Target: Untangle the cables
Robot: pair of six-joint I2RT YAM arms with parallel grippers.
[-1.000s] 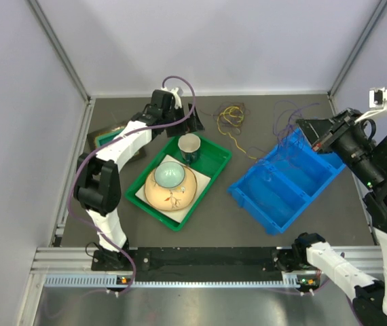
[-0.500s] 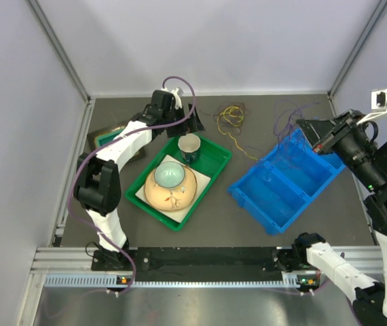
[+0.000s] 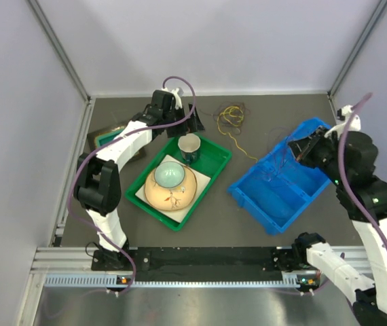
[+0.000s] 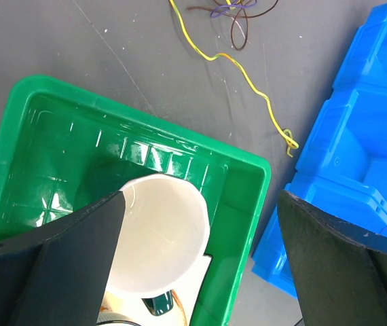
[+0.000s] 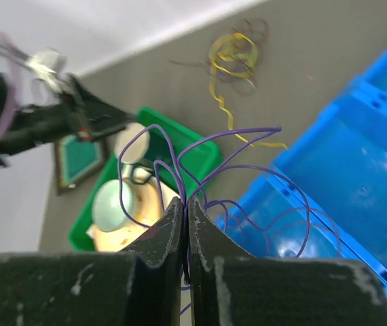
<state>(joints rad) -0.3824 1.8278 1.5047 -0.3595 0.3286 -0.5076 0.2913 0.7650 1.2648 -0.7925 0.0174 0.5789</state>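
Room: dark grey desk (image 3: 214,224), pale walls all around.
Right fingers: the right fingers (image 5: 185,234) are pressed together, pinching the purple cable (image 5: 261,130) over the blue bin (image 3: 275,204).
Left fingers: the left fingers (image 3: 195,122) are spread wide above the green tray (image 3: 215,157).
Change: the right arm has swung lower, over the bin.
Tangle: the yellow-brown tangle (image 3: 231,117) lies by the far wall; its tail runs diagonally toward the bin.

L wrist cam: cable tangle (image 4: 233,8) cut off by top edge; blue bin (image 4: 356,136) runs off rt edge. R wrist cam: purple cable (image 5: 275,129), lower end hidden betw. pinched fingers of right hand (image 5: 186,204).
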